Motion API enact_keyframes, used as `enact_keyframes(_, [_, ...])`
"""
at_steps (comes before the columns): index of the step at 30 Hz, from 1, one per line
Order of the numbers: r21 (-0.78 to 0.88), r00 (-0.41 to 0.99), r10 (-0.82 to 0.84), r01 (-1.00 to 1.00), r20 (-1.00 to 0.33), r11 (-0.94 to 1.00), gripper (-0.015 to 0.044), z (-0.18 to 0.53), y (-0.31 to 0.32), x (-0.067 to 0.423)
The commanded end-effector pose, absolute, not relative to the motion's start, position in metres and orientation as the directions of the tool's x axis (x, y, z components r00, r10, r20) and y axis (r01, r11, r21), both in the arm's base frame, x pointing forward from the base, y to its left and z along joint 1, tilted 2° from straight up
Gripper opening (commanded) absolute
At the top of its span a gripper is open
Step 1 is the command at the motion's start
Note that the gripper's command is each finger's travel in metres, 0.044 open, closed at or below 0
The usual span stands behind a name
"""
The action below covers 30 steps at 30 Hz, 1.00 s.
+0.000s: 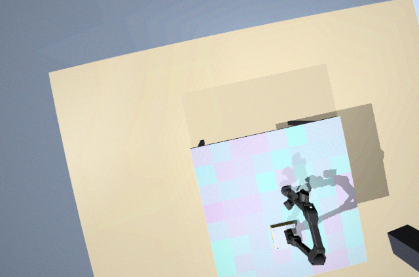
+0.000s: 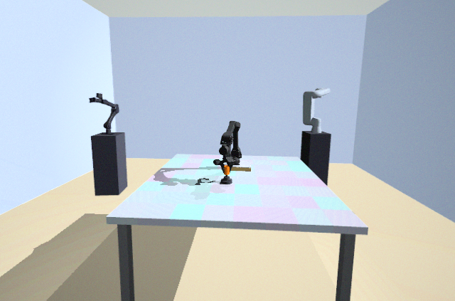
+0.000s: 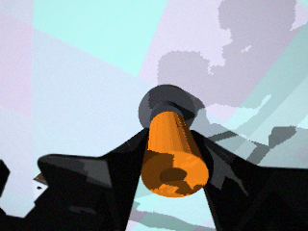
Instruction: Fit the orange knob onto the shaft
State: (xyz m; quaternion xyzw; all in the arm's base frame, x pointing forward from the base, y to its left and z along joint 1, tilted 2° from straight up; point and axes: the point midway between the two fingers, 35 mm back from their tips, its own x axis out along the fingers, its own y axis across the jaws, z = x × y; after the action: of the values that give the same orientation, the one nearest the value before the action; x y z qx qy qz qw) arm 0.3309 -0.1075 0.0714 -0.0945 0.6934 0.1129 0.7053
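Note:
The orange knob (image 1: 287,192) (image 2: 226,170) (image 3: 168,137) is upright between the fingers, a ridged cylinder with a round recess in its near end in the wrist view. My gripper (image 2: 226,167) (image 3: 168,132) is shut on it. The dark round pedestal (image 2: 225,181) (image 3: 166,91) stands on the table under the knob. Dark shaft shows between the knob's lower end and the pedestal's wide base, so the knob is not down against the base. The knob looks in line above the shaft; whether it touches or encloses the shaft's top is hidden. The shaft's flat side cannot be seen.
The arm's base stands on a white-topped board (image 1: 279,238) with a wooden edge (image 2: 244,169), behind the pedestal in the exterior view. Arm shadows cross the pastel checked table (image 1: 236,179) (image 2: 264,213). Two other arms stand on dark columns beyond the table.

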Motion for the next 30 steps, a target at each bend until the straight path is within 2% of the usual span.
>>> enact_keyframes(1, [0.018, 0.014, 0.023, -0.311, -1.0, 0.95, 0.0, 0.07, -0.1078, 0.3305])
enact_keyframes(30, [0.018, 0.014, 0.023, -0.311, -1.0, 0.95, 0.0, 0.0675, -0.1079, 0.3294])
